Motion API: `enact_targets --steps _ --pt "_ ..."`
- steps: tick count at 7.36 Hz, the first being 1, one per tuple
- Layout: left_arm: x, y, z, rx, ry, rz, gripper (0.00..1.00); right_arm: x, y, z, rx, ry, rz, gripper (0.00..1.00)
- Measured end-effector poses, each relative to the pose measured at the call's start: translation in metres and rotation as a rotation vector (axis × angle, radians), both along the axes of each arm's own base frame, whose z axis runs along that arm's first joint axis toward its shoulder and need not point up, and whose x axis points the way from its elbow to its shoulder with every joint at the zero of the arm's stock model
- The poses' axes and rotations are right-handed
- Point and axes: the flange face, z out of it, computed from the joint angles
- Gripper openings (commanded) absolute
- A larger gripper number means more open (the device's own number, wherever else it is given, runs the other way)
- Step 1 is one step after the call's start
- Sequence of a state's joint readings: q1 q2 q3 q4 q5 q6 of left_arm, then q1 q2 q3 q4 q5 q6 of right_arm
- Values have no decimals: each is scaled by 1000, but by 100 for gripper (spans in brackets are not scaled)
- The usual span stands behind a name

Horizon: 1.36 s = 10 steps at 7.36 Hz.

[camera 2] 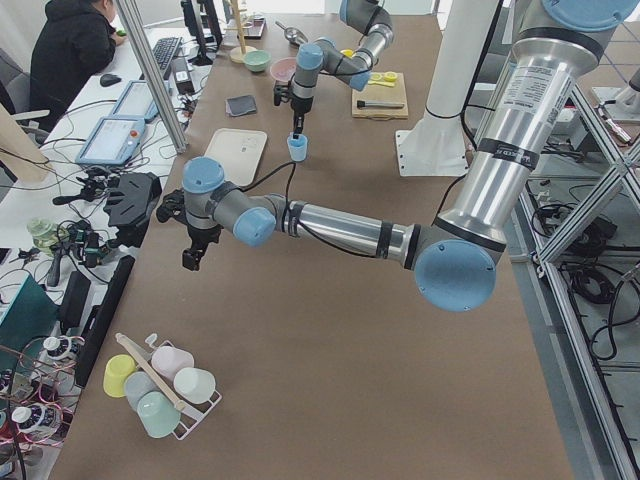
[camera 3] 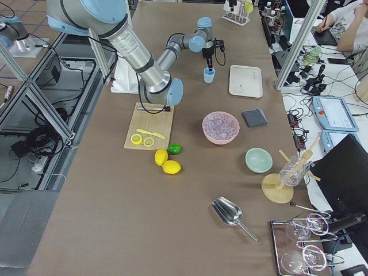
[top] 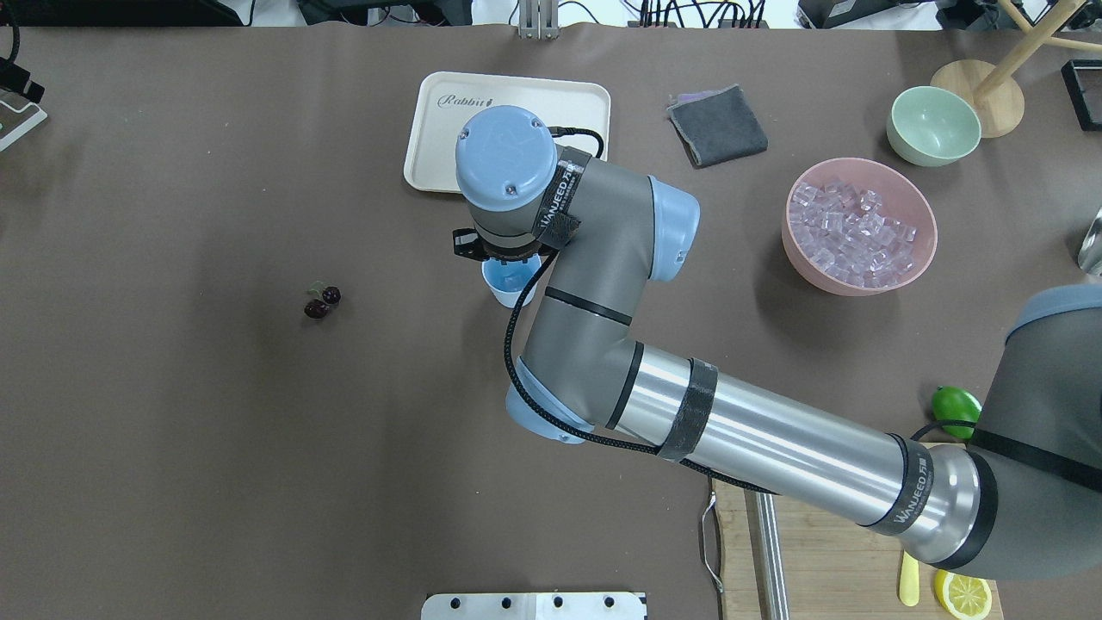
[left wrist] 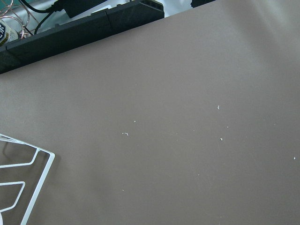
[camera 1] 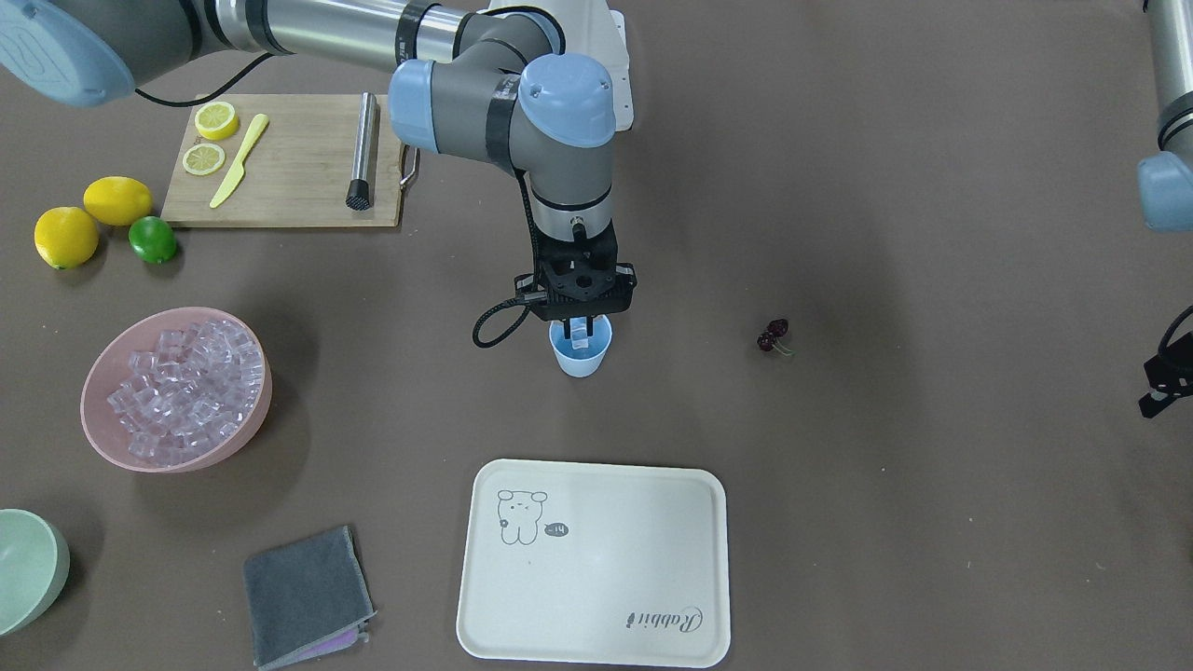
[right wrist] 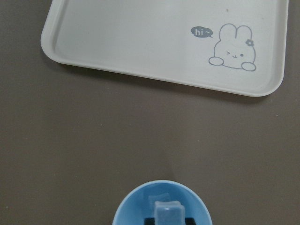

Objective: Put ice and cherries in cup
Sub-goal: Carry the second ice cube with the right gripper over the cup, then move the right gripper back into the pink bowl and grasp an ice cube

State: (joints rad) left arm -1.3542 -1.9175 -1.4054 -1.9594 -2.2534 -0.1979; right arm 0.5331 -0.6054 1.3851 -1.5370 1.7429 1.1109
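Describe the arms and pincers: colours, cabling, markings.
Right arm: silver tubes, grey joints, light-blue round caps, black straps with white lettering, and a black braided cable running to the black right pincer. Left arm matches it: same colours, black cable, black left pincer.

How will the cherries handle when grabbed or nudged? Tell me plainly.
The cherries look small and round, so they are likely light and apt to roll if nudged. Their thin stems join them and probably flex, so one cherry may dangle and swing if only the other is lifted.
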Motion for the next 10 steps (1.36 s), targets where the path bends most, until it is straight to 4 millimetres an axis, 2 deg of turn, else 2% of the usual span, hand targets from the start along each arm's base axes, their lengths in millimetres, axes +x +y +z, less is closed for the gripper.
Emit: enact_targets --steps 1,2,3,4,5,7,8,9,10 --pt "0 0 0 0 0 0 98 1 0 1 3 3 7 99" --pt "0 0 0 -1 0 0 98 10 -8 6 9 11 26 99" --pt "0 0 0 0 0 0 98 39 -29 17 10 18 45 99" --pt "0 0 -1 1 0 -1 98 91 -57 29 6 23 29 99" --pt "0 0 -1 2 0 -1 98 148 -79 54 14 44 -14 99" --pt "0 1 -1 2 0 -2 98 248 -103 139 58 112 -122 99" --pt "0 1 -1 3 0 -2 98 285 -110 185 59 124 -167 99" --pt "0 1 -1 3 0 -2 98 304 -114 224 71 119 -192 99" --pt "0 1 -1 3 0 -2 98 309 -119 262 98 103 -199 99"
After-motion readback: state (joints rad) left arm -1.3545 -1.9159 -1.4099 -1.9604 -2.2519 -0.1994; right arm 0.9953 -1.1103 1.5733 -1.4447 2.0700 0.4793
